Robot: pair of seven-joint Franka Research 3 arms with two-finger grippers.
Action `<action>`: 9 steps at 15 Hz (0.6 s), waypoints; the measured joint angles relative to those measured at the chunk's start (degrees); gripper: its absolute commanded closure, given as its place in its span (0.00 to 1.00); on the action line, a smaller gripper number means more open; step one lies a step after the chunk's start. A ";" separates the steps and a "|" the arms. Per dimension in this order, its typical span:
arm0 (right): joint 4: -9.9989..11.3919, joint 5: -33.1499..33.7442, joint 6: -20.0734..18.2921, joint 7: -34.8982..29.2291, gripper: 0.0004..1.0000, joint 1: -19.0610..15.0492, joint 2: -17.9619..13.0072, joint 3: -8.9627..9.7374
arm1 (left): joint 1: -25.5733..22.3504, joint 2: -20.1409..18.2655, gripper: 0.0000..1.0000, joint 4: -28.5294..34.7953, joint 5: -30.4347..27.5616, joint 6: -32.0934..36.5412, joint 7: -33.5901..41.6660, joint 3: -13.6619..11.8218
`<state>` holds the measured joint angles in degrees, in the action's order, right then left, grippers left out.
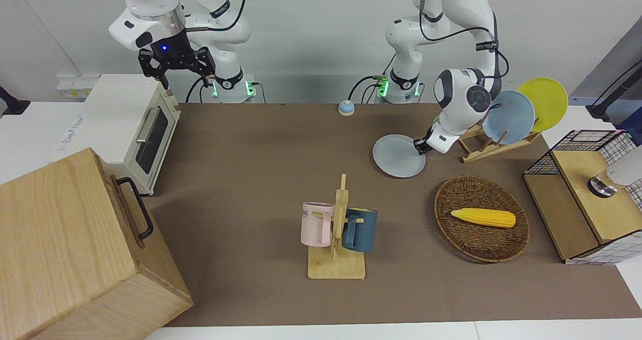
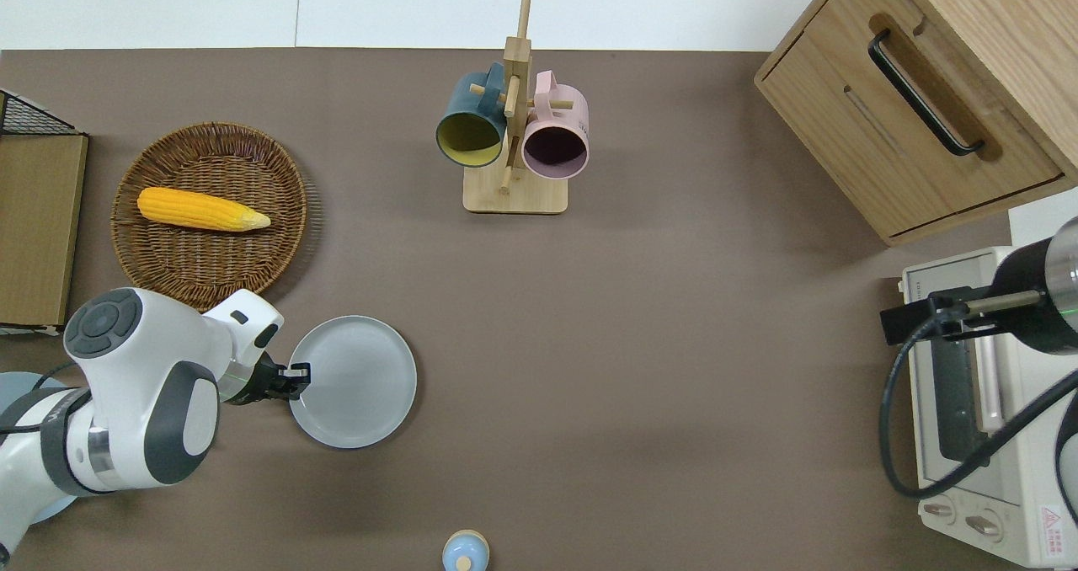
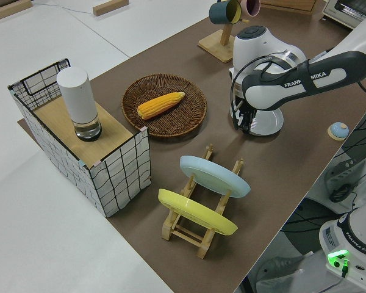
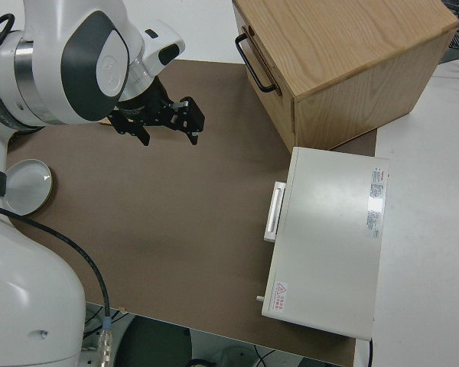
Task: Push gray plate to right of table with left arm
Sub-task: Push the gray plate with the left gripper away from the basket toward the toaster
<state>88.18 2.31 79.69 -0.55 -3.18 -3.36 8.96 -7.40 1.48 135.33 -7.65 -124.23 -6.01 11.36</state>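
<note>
The gray plate lies flat on the brown table, toward the left arm's end; it also shows in the front view and the right side view. My left gripper is low at the table, fingers together, touching the plate's rim on the side toward the left arm's end. It shows in the front view and the left side view. My right gripper is open and empty; that arm is parked.
A wicker basket with a corn cob lies farther from the robots than the plate. A mug stand, a small bell, a wooden cabinet, a toaster oven and a rack with sky-blue and yellow plates also stand here.
</note>
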 measured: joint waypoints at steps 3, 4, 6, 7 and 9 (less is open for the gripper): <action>0.00 0.00 0.00 0.00 0.00 0.00 0.00 0.00 | 2.96 0.06 1.00 -0.09 -3.88 -0.91 0.00 0.01; 0.00 0.00 0.00 0.00 0.00 0.00 0.00 0.00 | 4.27 0.11 1.00 -0.08 -5.60 -1.23 -0.02 0.05; 0.00 0.00 0.00 0.00 0.00 0.00 0.00 0.00 | 7.53 0.37 1.00 -0.05 -7.78 -2.56 -1.36 0.19; 0.00 0.00 0.00 0.00 0.00 0.00 0.00 0.00 | 9.36 0.59 1.00 -0.05 -8.18 -3.55 -2.72 0.23; 0.00 0.00 0.00 0.00 0.00 0.00 0.00 0.00 | 13.56 1.22 1.00 -0.08 -9.36 -6.04 -6.17 0.31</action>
<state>88.18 2.31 79.69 -0.55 -3.18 -3.36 8.96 6.16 2.70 135.25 -17.02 -130.27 -12.18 11.67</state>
